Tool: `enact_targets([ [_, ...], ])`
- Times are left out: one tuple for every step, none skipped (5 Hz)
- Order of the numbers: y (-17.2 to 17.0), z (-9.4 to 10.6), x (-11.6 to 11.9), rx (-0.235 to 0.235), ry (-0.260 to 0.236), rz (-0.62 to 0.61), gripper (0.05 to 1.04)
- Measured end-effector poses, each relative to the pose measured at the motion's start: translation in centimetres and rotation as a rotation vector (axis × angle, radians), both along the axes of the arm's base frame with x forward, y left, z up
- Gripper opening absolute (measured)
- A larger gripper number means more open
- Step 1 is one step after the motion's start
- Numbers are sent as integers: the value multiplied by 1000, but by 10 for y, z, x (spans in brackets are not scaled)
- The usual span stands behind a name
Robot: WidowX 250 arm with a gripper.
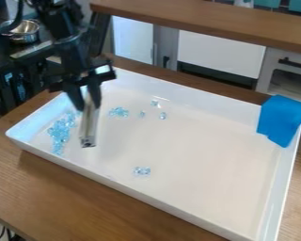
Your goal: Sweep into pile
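Our gripper (88,108) pinches the sweeper (88,130), its long axis running down from the fingers into the tray (115,183). Main pile (60,131) just left of it in view; strays (118,112) right. We'd get beyond them, then sweep leftward.

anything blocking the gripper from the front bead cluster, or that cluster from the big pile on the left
Nothing visible stands between the gripper and the front bead cluster. Between that cluster and the big pile, only the held tool seems to stand, its lower end beside the pile.
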State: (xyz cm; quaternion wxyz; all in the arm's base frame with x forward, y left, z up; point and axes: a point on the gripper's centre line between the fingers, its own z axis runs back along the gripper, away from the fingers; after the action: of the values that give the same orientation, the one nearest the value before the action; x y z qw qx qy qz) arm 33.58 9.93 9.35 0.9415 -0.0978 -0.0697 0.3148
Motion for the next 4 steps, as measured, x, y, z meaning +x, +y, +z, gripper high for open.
enact_targets([
  [-34,23,21,-31,-108,-3,313],
  [-64,31,42,11,-160,-19,313],
  [-90,18,66,35,-163,-54,313],
  [-103,7,86,57,-134,-53,313],
])
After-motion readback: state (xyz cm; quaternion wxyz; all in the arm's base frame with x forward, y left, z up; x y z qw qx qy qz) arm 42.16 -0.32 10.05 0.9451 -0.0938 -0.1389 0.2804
